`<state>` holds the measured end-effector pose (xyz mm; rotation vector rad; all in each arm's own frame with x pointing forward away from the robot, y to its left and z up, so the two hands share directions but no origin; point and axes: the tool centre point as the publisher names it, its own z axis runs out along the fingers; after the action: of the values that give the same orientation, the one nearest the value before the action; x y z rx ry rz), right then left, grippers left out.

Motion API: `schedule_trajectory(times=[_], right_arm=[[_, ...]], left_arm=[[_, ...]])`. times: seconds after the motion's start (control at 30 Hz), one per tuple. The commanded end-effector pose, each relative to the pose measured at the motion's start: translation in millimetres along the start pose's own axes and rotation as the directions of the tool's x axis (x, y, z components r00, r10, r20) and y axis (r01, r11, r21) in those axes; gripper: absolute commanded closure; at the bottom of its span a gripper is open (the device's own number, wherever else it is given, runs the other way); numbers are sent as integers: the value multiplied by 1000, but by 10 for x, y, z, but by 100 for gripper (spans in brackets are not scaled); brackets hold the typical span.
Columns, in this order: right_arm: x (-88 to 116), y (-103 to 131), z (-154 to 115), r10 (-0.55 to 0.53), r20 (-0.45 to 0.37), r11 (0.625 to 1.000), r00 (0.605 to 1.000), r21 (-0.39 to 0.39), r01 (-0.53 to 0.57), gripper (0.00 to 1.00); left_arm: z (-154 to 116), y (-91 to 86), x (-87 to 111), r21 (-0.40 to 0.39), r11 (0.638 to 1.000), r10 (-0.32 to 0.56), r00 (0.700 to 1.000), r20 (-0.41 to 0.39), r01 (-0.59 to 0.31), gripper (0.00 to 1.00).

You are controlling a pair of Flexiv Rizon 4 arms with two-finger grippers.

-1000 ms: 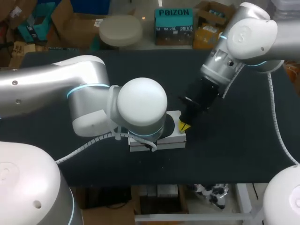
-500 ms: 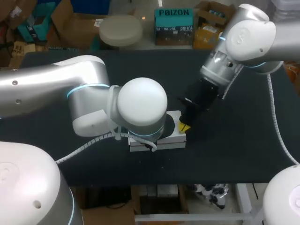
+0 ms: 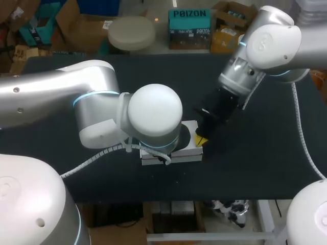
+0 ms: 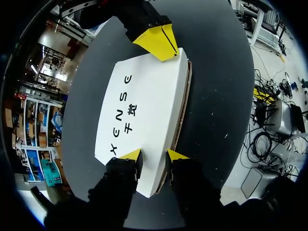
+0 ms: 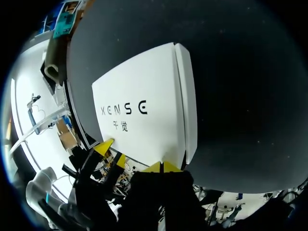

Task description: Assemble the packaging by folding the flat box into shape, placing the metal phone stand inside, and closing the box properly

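The white box (image 3: 190, 147) lies flat and closed on the black table, printed lid up (image 4: 144, 106) (image 5: 139, 110). My right gripper (image 3: 200, 138) is shut, and its joined yellow tips (image 5: 162, 167) press on the lid's corner; the left wrist view shows it at the box's far end (image 4: 156, 41). My left gripper (image 4: 153, 156) is at the opposite end, fingers apart. One fingertip (image 4: 130, 154) sits on the lid and the other hangs just past the side edge. In the head view my left arm's wrist hides it. No phone stand is visible.
The black table (image 3: 255, 153) stretches bare to the right of the box and in front of it. My left arm's big wrist joint (image 3: 155, 115) hangs over the box's left half.
My right arm's upper joints have shifted slightly; its gripper stays on the box corner. The box and my left arm have not moved.
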<state>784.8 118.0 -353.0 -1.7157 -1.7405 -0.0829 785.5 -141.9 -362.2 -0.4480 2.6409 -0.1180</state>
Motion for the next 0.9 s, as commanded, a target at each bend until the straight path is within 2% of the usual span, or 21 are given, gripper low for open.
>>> schedule_trajectory(times=[0.03, 0.5, 0.8, 0.9], right_arm=[[1, -3, 23, 0, 3, 1000, 1000, -1, 0, 100], [-17, 11, 55, 13, 8, 1000, 1000, -4, -13, 100], [-3, 30, 76, 16, 12, 1000, 1000, -4, -16, 100], [0, 35, 83, 16, 11, 1000, 1000, -3, -16, 100]], left_arm=[[-6, -13, 12, -8, 1000, -2, 1000, 5, 2, 68], [-54, 35, 23, -4, 1000, -9, 1000, 8, 9, 67], [-355, 155, -1, 83, 996, -13, 1000, 5, 12, 65], [-427, 189, -32, 114, 993, -12, 1000, -19, 14, 65]])
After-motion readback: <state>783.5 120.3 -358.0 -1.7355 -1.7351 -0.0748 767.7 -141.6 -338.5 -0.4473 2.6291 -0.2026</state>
